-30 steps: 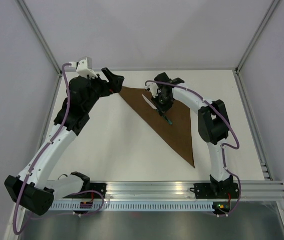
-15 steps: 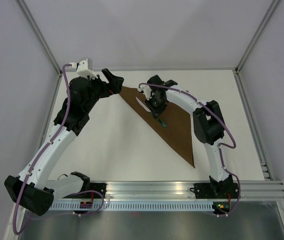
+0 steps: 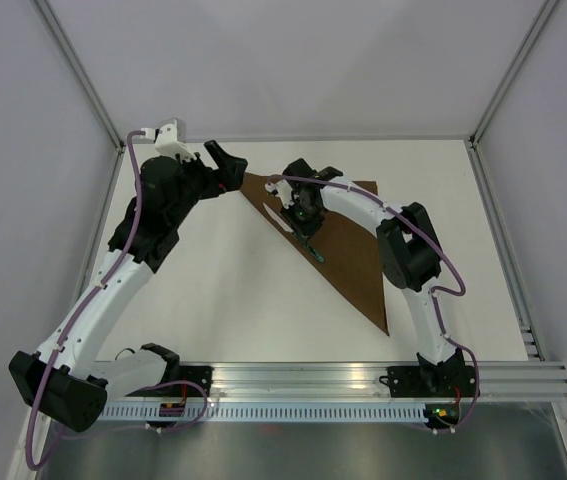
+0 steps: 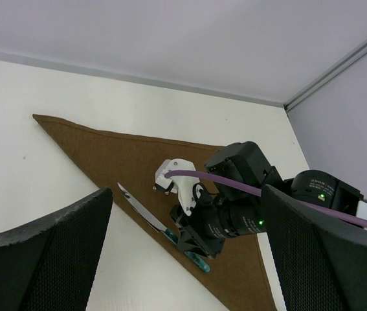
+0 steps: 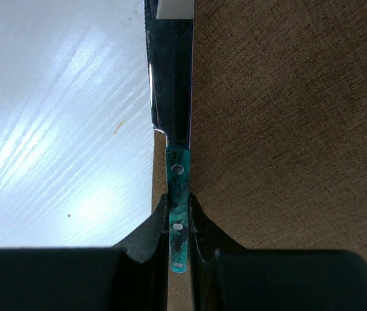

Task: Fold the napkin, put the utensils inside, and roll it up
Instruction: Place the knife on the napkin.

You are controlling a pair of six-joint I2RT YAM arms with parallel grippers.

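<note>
We find the knife (image 5: 173, 129) lined up along the long left edge of the triangle-folded napkin (image 3: 348, 250), likely so the roll can start there. The right gripper (image 5: 178, 223) is clenched on its teal handle to steer it. The left gripper (image 3: 225, 163) hangs wide open near the cloth's far-left corner, perhaps to pin it.

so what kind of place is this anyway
Most likely a robot test cell, not a dining room: a white table walled in by plain panels on aluminium posts, two arms bolted to a metal rail, and just a brown napkin and a knife.
</note>
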